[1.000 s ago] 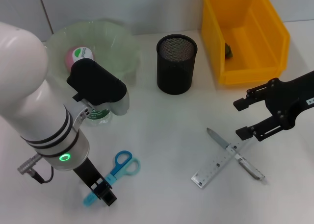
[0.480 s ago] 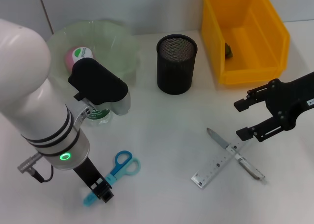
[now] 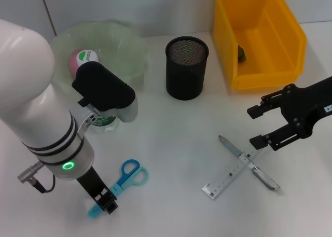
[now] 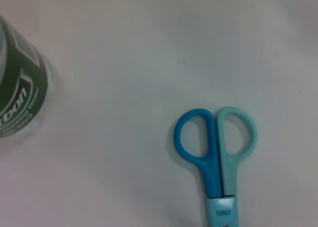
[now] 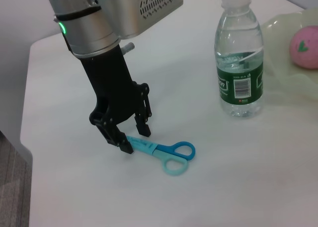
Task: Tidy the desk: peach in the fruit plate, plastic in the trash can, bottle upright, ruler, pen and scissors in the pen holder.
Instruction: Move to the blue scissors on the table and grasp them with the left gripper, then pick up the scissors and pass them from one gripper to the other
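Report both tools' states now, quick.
Left tool: open, fingers straddling the blade cover of the scissors, nothing gripped yet.
Right tool: open, empty, above the desk beside the pen.

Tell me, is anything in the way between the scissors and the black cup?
Nothing visible blocks it. The scissors lie at the left gripper, and bare desk lies between them and the pen holder. The bottle stands off to the side.

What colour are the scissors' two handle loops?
One darker blue, one pale turquoise; the scissors show best in the left wrist view.
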Controlling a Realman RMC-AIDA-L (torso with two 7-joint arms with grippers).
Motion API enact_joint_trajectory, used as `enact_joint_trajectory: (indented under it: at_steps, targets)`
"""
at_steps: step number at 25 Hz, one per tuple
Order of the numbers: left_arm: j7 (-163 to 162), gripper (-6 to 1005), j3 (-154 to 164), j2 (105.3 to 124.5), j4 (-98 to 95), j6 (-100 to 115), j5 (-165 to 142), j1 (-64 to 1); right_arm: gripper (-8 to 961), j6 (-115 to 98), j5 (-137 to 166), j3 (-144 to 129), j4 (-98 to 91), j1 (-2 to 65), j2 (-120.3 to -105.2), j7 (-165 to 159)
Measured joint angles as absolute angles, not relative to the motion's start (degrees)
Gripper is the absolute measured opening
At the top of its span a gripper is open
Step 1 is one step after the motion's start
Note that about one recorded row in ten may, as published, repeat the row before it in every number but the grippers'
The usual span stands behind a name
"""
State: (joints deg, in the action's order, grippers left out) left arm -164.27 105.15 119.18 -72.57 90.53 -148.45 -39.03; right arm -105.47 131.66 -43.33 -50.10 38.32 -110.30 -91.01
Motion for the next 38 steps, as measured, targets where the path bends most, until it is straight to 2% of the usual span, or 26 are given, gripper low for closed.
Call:
enact_joint_trajectory:
  at_steps: [21, 32, 38]
  targets:
    - [-164.3, 444, 105.3, 119.18, -71.6, 90.5, -148.5, -39.0, 802, -105.5, 131.7, -43.3, -50.4, 38.1, -110.57, -91.3]
    - [-164.3, 349, 106.2, 119.18, -71.6, 90.5, -148.5, -39.0, 802, -105.8, 131.8, -43.3, -50.4, 37.9, -110.65, -91.4]
    - [-164.4, 247, 106.3, 119.18, -71.8, 90.4, -148.7, -39.0, 802, -105.8, 131.8, -43.3, -50.4, 37.7, -110.66, -91.4]
